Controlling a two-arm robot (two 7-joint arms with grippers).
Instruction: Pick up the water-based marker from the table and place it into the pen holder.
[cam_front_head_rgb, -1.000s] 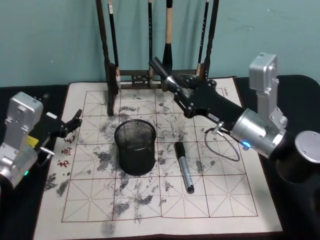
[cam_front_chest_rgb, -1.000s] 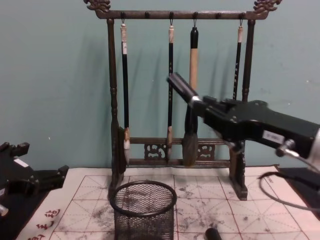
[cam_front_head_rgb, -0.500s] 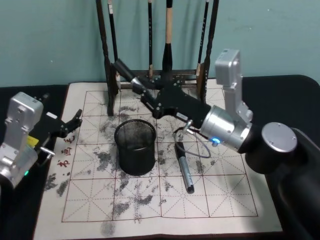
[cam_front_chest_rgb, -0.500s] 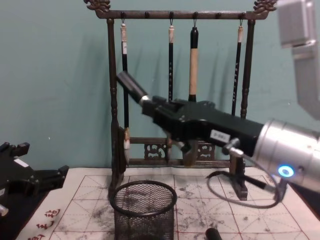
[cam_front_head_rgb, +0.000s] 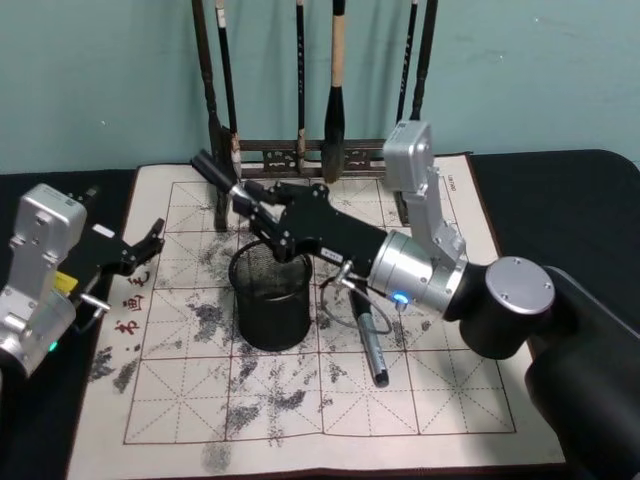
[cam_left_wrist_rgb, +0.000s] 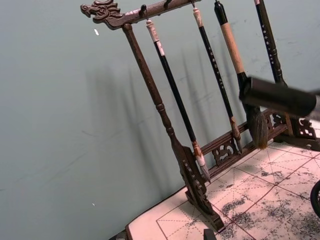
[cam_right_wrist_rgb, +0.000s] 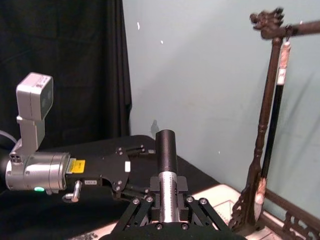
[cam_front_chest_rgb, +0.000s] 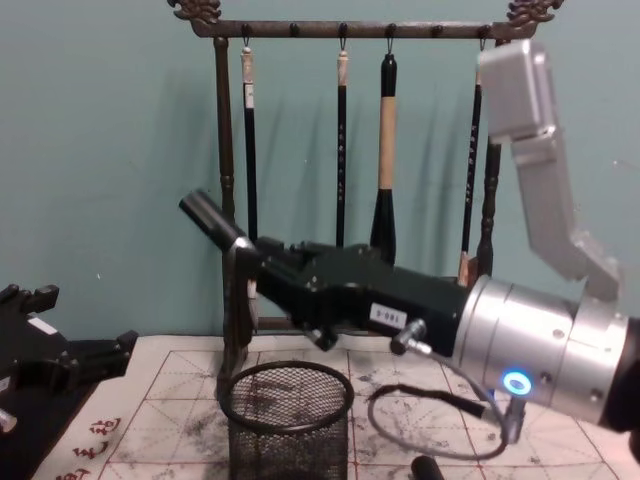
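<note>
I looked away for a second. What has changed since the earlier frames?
The right claw, shut on the marker, swung from the robot's right toward its left, to above the pen holder. Nothing was grasped or released. The other marker on the mat, the pen holder and the parked left claw stayed put.

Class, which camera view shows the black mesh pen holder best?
The head view: the pen holder shows almost whole from above, the right gripper holding a marker over it. The chest view gives its side, bottom cut off; the left wrist view a bit of rim.
</note>
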